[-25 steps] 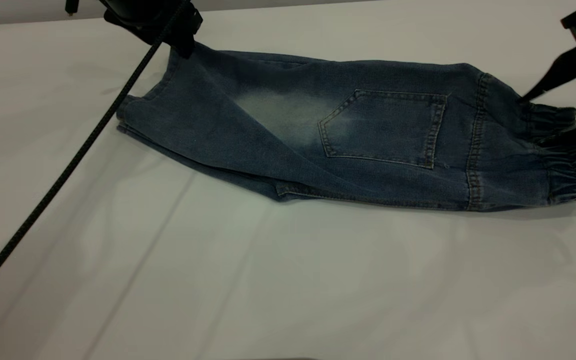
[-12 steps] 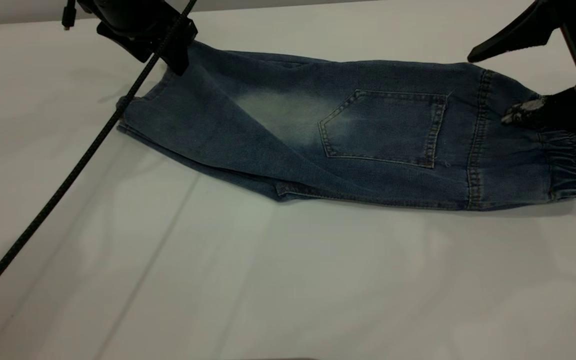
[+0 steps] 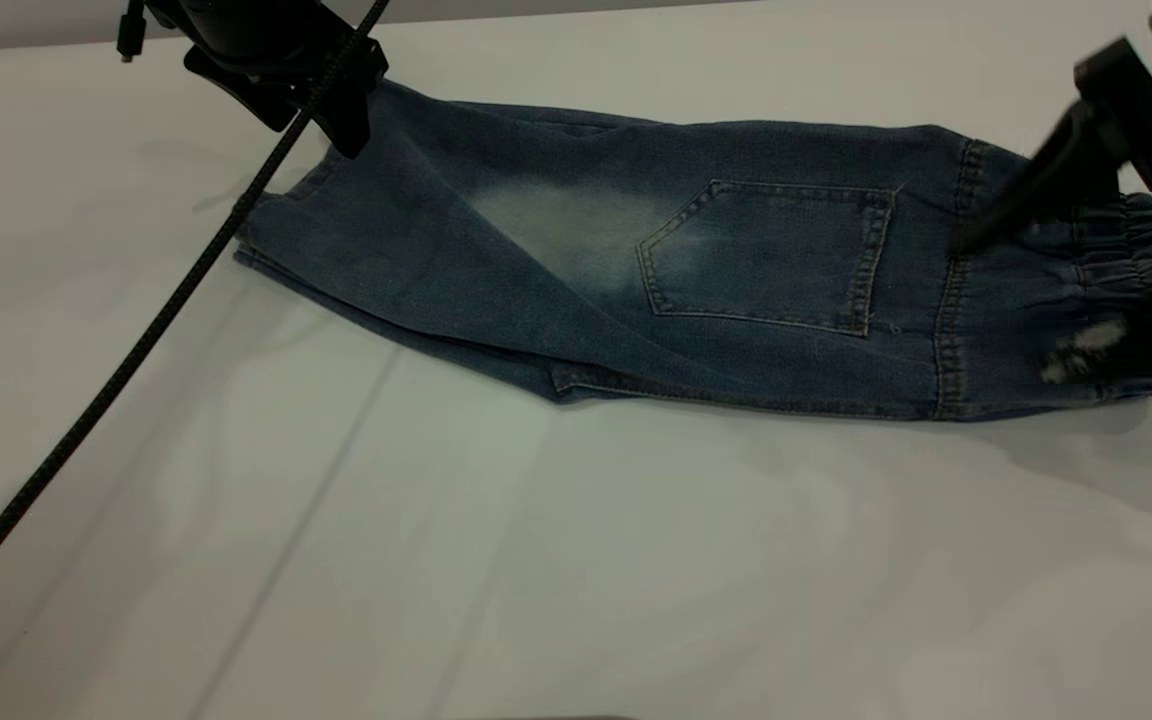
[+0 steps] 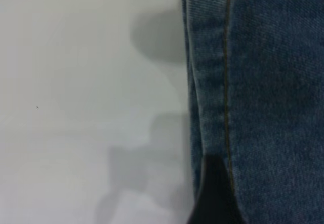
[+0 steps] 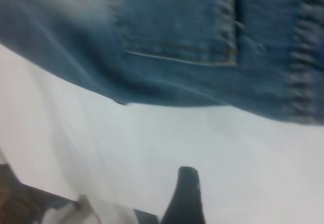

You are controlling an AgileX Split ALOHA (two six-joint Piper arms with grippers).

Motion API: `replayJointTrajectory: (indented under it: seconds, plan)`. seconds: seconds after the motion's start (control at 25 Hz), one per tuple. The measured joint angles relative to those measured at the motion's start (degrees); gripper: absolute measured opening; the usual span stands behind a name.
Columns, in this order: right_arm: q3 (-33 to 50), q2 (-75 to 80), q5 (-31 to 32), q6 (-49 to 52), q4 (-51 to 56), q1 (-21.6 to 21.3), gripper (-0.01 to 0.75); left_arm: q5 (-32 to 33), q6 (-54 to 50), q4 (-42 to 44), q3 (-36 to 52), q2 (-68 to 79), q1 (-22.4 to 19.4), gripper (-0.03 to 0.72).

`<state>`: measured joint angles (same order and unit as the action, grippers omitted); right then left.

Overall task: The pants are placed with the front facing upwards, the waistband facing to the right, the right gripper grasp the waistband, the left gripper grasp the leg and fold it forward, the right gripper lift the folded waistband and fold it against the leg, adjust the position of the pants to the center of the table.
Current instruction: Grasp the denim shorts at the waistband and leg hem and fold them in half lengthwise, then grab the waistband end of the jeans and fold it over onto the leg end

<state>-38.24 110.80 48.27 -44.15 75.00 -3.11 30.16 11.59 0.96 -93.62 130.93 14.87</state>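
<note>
Beyond the far edge of the bench (image 3: 576, 560), a narrow strip of grey backdrop (image 3: 26, 25), plain and unmarked, along the upper left of the exterior view. In the right wrist view, past the bench's edge, a dark brownish patch (image 5: 12, 203), too blurred to identify. Just beside it, a pale whitish shape (image 5: 63, 215), equally indistinct, partly cut off by the frame.
</note>
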Motion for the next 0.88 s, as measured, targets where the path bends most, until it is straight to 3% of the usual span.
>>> replayJointTrajectory:
  seconds: [0.32, 0.88]
  plan:
    - [0.0, 0.0, -10.14, 9.28, -10.62, 0.0, 0.589, 0.0, 0.0, 0.0, 0.0, 0.0, 0.0, 0.465]
    - [0.0, 0.0, -21.72, 13.84, -10.52, -0.07, 0.586, 0.0, 0.0, 0.0, 0.0, 0.0, 0.0, 0.465]
